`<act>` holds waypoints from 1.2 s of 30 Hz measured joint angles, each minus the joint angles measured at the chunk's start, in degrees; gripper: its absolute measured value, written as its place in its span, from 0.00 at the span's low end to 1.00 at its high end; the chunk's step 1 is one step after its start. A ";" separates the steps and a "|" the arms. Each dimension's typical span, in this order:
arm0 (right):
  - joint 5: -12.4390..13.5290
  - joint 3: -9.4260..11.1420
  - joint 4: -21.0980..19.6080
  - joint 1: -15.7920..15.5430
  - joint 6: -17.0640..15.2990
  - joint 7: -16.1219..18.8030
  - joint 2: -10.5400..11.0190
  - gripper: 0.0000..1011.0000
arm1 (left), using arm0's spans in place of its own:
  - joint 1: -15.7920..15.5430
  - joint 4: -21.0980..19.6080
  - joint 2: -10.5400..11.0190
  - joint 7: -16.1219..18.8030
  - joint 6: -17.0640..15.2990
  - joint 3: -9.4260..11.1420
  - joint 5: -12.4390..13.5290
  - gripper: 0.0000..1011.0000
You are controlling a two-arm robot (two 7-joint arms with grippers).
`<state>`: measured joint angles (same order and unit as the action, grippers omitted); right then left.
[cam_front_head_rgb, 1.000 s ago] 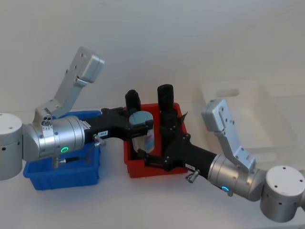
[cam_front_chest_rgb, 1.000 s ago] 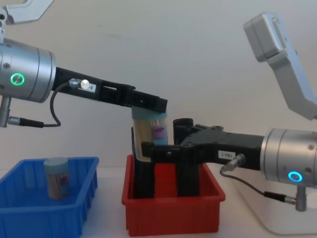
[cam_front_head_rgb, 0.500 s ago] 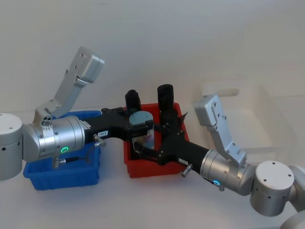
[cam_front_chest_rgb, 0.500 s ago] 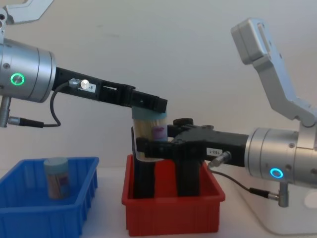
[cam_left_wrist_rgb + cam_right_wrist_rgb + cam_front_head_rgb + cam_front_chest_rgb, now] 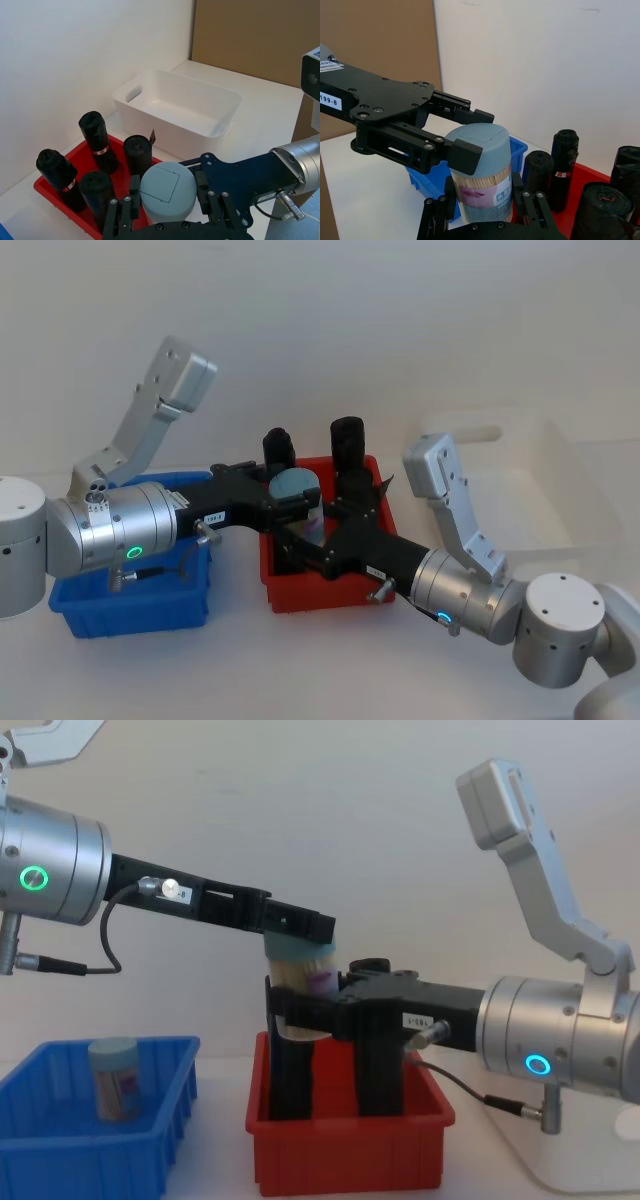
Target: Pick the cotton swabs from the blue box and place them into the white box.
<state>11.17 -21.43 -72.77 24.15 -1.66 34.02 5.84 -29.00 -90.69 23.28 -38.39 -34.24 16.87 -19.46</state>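
L gripper [image 5: 293, 492] is reaching in from the robot's left and pinching the swab jar [image 5: 482, 185] by its pale blue lid, one finger on each side of the lid. It is holding the jar upright in the air over the left part of the red bin [image 5: 350, 1160], clear of the bin floor. R gripper [image 5: 483, 195] is coming in from the right, lower down. Its fingers are sitting against both sides of the jar's clear body at label height, closed on it, so both grippers are gripping the same jar, L on top and R below. Tan sticks and the purplish label are showing through the jar wall betw. the R fingers. Black rolls [image 5: 95, 132] are standing upright in the red bin, just behind and beside the jar. A 2nd jar [image 5: 115, 1078] is standing upright inside the blue box [image 5: 60, 1160], which is sitting left of the red bin, under the L arm. White box [image 5: 170, 135] is sitting right of the red bin, past the R arm, handle hole facing the wall. All 3 containers are resting on the white table [image 5: 300, 660].
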 joint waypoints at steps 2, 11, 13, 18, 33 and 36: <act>0.17 -0.07 0.18 0.14 0.05 -0.05 -0.08 0.64 | 0.00 0.00 0.00 0.00 0.01 -0.02 0.00 0.65; 0.76 -0.17 0.37 0.48 0.19 -0.56 -0.23 0.64 | 0.03 0.00 0.00 -0.14 -0.12 0.09 -0.06 0.89; 0.83 -0.19 0.36 0.48 0.19 -0.66 -0.22 0.64 | 0.03 0.00 0.00 -0.14 -0.11 0.09 -0.06 0.94; 0.99 -0.19 0.06 0.32 0.17 -1.20 0.02 0.64 | 0.02 0.00 0.00 -0.14 -0.12 0.07 -0.05 0.99; 2.15 1.21 -3.33 -2.11 -0.62 -5.59 2.36 0.64 | 0.01 0.00 0.00 -0.13 -0.10 0.07 -0.04 0.99; 2.62 1.81 -4.24 -2.83 -0.77 -7.14 3.13 0.64 | 0.00 0.00 0.00 -0.13 -0.10 0.07 -0.04 0.99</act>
<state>13.79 -19.62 -77.02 21.32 -2.43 26.87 8.97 -29.00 -90.68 23.27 -38.52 -34.33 16.94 -19.50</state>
